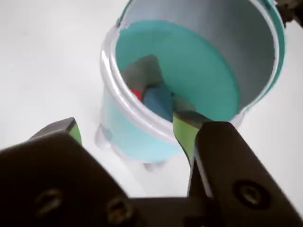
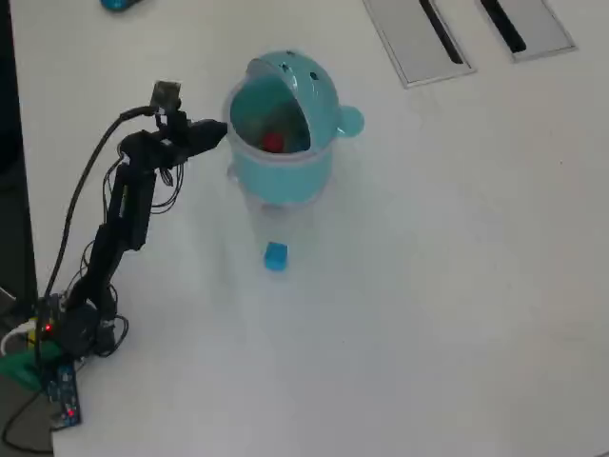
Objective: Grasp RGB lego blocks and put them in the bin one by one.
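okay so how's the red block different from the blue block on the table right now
Place: the red block lies inside the bin, while the blue block sits on the bare table in front of the bin in the overhead view.
Colour: one is red, the other blue.
Visibility: the red block is partly hidden by the bin's rim; the blue block shows fully.
Shared: both are small cubes, far smaller than the bin, and neither is held by the gripper.

The yellowish-green block shows in neither view — the bin (image 1: 142,137) contents blur in the wrist view.
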Available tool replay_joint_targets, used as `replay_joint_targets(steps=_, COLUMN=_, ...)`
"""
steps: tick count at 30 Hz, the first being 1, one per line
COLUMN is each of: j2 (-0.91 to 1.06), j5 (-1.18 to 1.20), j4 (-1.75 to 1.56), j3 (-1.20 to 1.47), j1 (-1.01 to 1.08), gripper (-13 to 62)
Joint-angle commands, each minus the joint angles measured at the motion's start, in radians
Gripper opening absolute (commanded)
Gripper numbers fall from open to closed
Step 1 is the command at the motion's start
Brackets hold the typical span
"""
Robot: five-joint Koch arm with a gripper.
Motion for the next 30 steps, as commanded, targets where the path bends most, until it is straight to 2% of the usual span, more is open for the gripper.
replay_joint_targets(steps=1, j2=0.069, j5=0.005, j4=0.049, j3=-0.055, j1=-0.008, gripper=36.7)
replay_joint_targets(steps=5, j2=0.109, j5=-0.003, j4=0.149, j3=-0.055, j1=-0.008, gripper=36.7)
replay_joint_targets(steps=10, j2=0.147, j5=-0.155, j4=0.232, j3=-0.054, j1=-0.029, gripper=36.6)
replay_joint_targets(steps=15, j2=0.153, j5=-0.121, j4=0.129, j3=-0.055, j1=-0.011, gripper=34.5)
replay_joint_targets(steps=21, j2=0.130, j5=-0.104, j4=0.002, j3=-0.052, j1=0.124, gripper=35.1)
replay_joint_targets(steps=30, j2=0.104, j5=-0.100, j4=-0.026, j3=0.012, j1=0.189, gripper=34.0)
